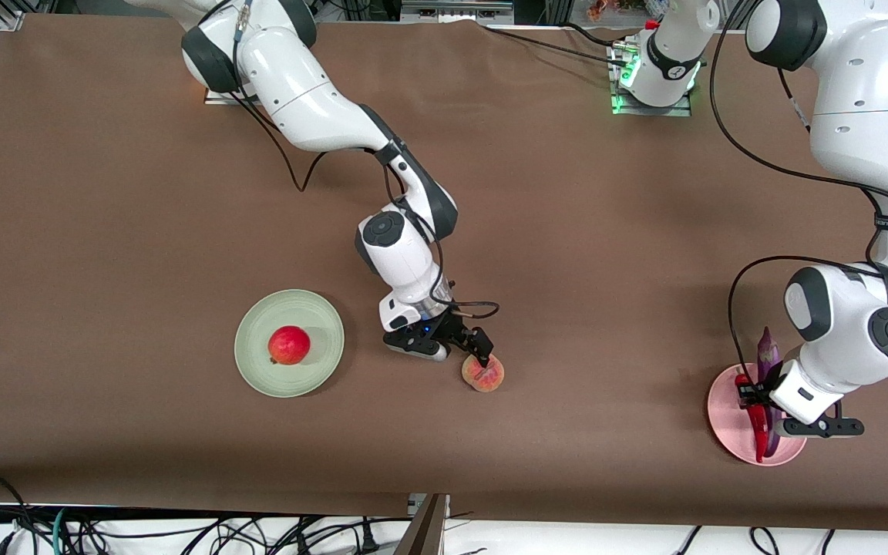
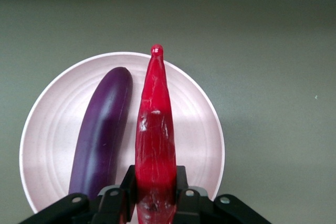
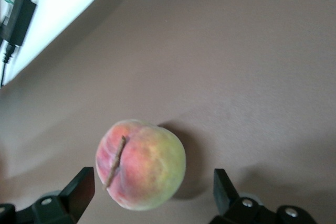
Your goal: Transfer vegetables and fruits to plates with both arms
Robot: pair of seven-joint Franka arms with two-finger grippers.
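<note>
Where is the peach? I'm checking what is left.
The peach lies on the bare table between the two plates, under the right gripper.

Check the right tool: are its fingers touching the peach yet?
Apart. The right wrist view shows bare table between the peach and each of the right tool's fingers, which stand wide open on either side.
</note>
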